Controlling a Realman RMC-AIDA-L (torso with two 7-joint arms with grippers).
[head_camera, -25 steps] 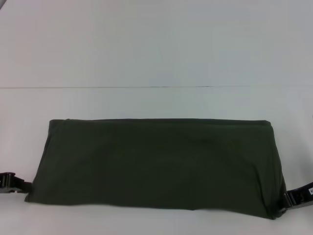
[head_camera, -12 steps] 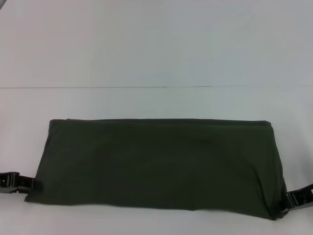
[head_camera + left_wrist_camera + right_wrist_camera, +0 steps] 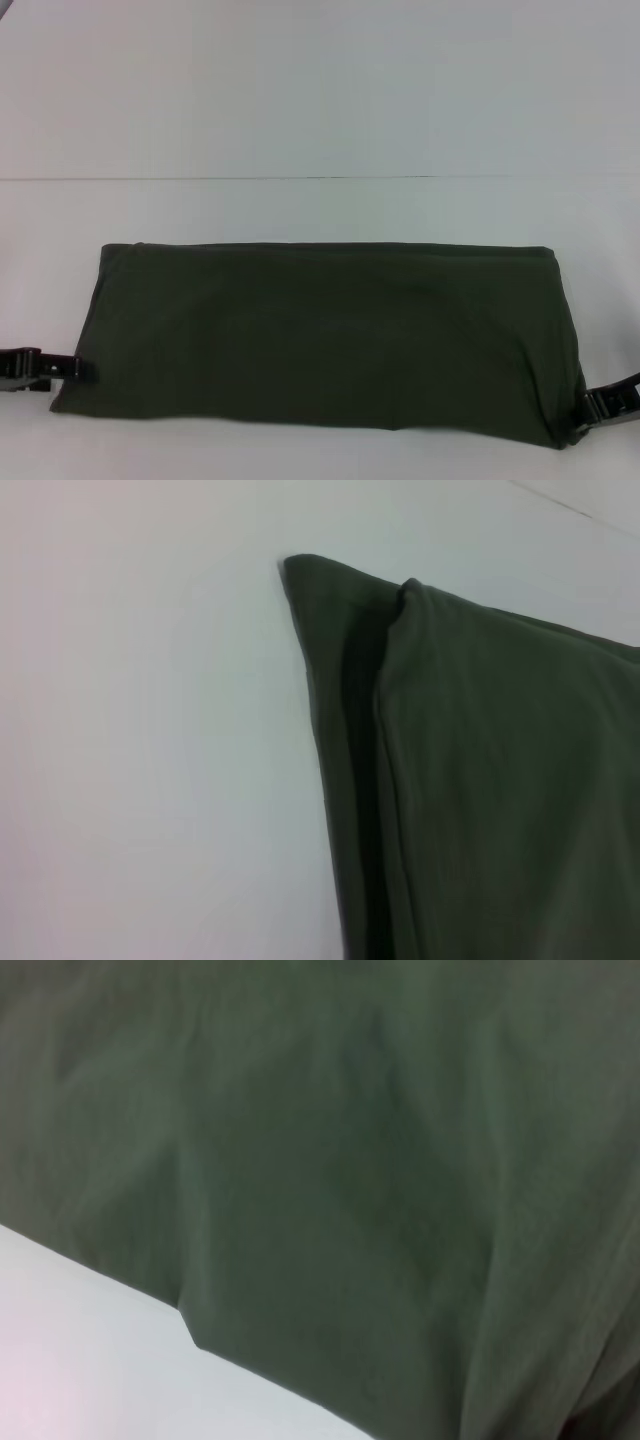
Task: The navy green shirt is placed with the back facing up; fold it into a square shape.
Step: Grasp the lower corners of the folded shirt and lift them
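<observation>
Head view: navy green shirt [image 3: 320, 335] lies as a long folded band between both pincers.
Left pincer [image 3: 82, 368] touches one short end, right pincer [image 3: 585, 408] the other; grip state unclear. Soft, light, limp layers: pinch every layer at end corners.

Navy green shirt [image 3: 320, 340]: plain dark olive fabric, already folded into a long horizontal band, lying flat on the white surface; layered folded edges show at its left end, soft wrinkles toward its right.
</observation>
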